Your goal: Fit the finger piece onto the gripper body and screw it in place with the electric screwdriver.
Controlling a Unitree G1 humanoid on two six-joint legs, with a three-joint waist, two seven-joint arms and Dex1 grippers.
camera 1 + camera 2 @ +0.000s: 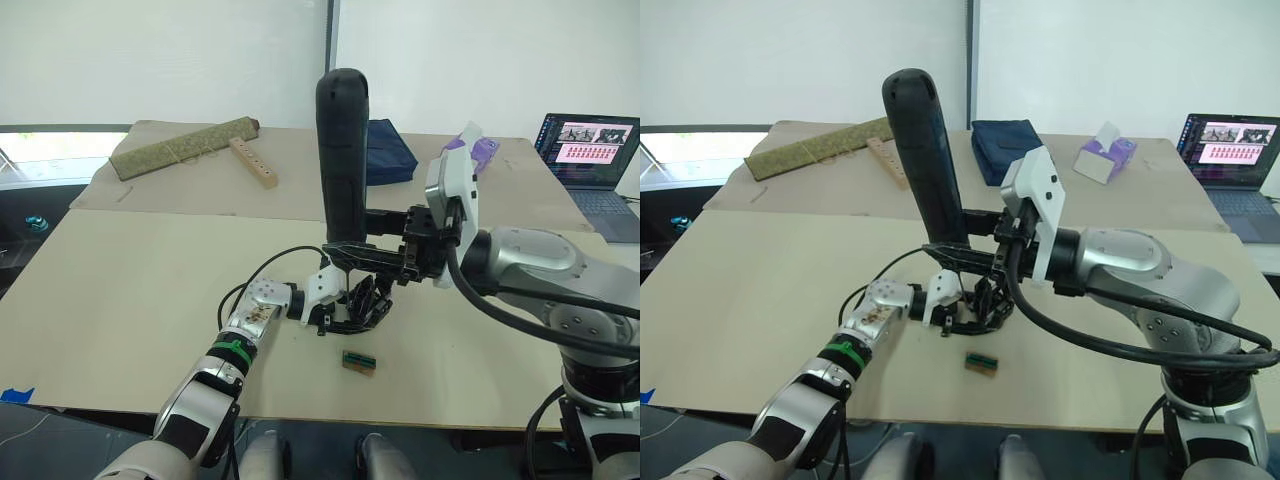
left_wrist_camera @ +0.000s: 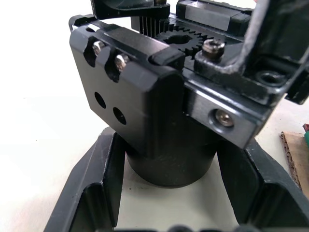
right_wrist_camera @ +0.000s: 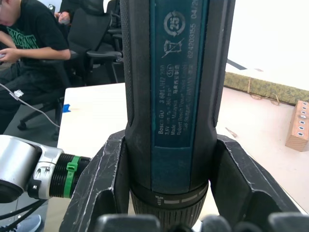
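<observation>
The electric screwdriver (image 1: 343,165) stands upright over the middle of the table, rounded end up. My right gripper (image 1: 350,255) is shut on its lower barrel, and both fingers (image 3: 108,179) press the barrel's sides in the right wrist view. Its lower end comes down onto the gripper body (image 1: 362,303), which rests on the table. My left gripper (image 1: 335,312) is shut on that body, its fingers (image 2: 99,186) flanking the round base (image 2: 169,166). A black block with two screw heads (image 2: 120,82) sits on the body. I cannot tell the finger piece apart from the body.
A small green-and-brown block (image 1: 359,361) lies just in front of the body. At the back are a green rolled mat (image 1: 180,148), a wooden block with holes (image 1: 253,162), a dark blue cloth (image 1: 390,152), a tissue box (image 1: 1105,158) and a laptop (image 1: 590,150). A seated person (image 3: 29,38) shows beyond the table.
</observation>
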